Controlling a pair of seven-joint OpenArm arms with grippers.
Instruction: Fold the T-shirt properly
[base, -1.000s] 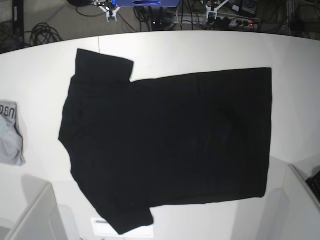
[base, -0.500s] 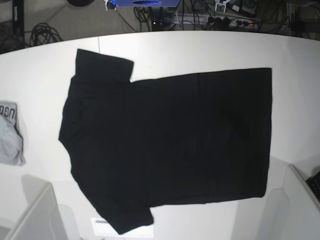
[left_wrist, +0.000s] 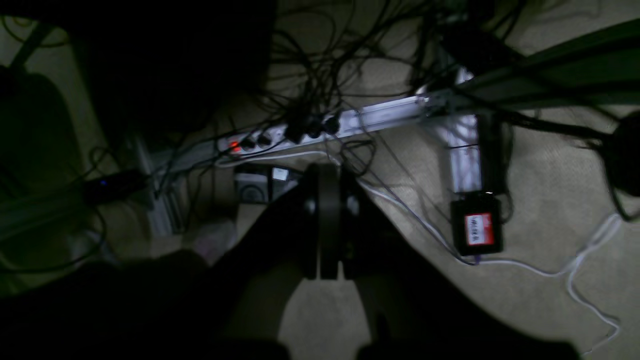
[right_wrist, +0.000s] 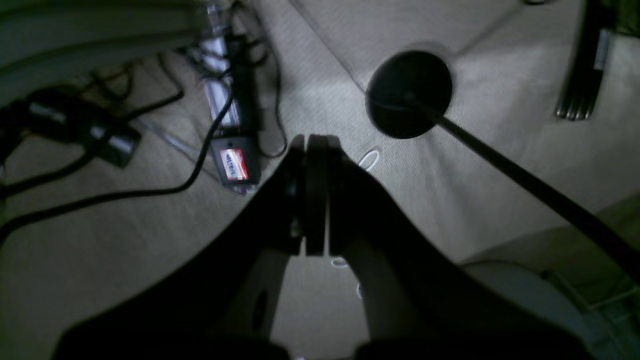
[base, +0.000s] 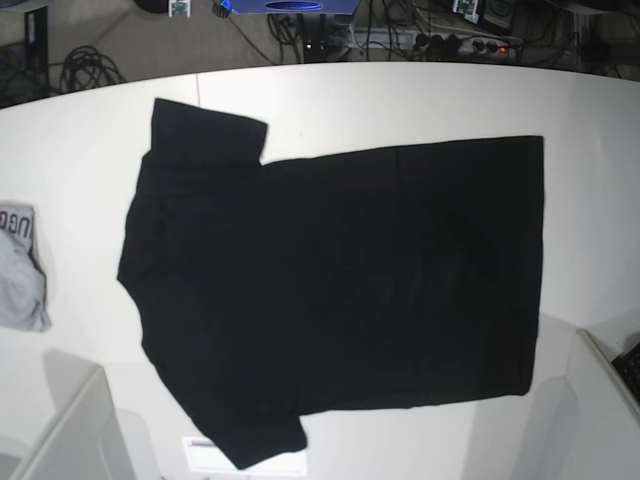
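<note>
The black T-shirt (base: 340, 290) lies spread flat on the white table (base: 590, 110), collar end at the left and hem at the right, one sleeve at the top left and one at the bottom left. No label or print shows. My left gripper (left_wrist: 322, 220) is shut and empty, hanging over the floor and cables behind the table. My right gripper (right_wrist: 310, 195) is shut and empty, also over the floor. Neither is near the shirt. In the base view only small bits of the arms show at the top edge.
A small grey lettered garment (base: 18, 270) lies at the table's left edge. White bins stand at the front left (base: 70, 430) and front right (base: 600, 410). A power strip (left_wrist: 280, 135), cables and a red-labelled box (right_wrist: 232, 162) lie on the floor beyond the table.
The bits of both arms at the top edge of the base view have drawn up and outward, almost out of view. The T-shirt has not moved.
</note>
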